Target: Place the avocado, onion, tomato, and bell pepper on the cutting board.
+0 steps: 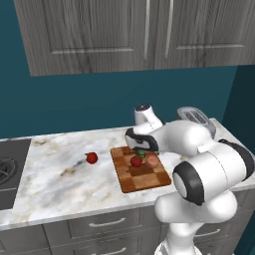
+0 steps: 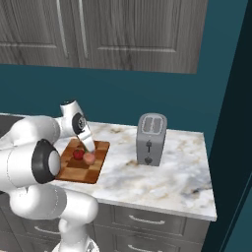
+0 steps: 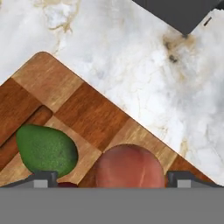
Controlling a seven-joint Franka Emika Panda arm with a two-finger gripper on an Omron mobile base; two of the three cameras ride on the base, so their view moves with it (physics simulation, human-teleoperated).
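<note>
Low in the hand view, the gripper [image 3: 113, 178] seemingly straddles the onion [image 3: 130, 165], fingers apart, beside the avocado [image 3: 46, 149] on the cutting board [image 3: 87, 111]

Table [image 1: 60, 169]: white and grey marble top, brown streaks, grey drawers under front edge. Cutting board [image 1: 144, 180] lies flat on table, checkered light and dark brown wood, near front edge. Small red fruit [image 1: 91, 158] sits alone on bare marble, well apart from board, on side toward stove [image 1: 7, 169]. Stove set into table at far end. Grey toaster [image 2: 151, 139] stands upright on table, other side of board, apart from it.
</note>
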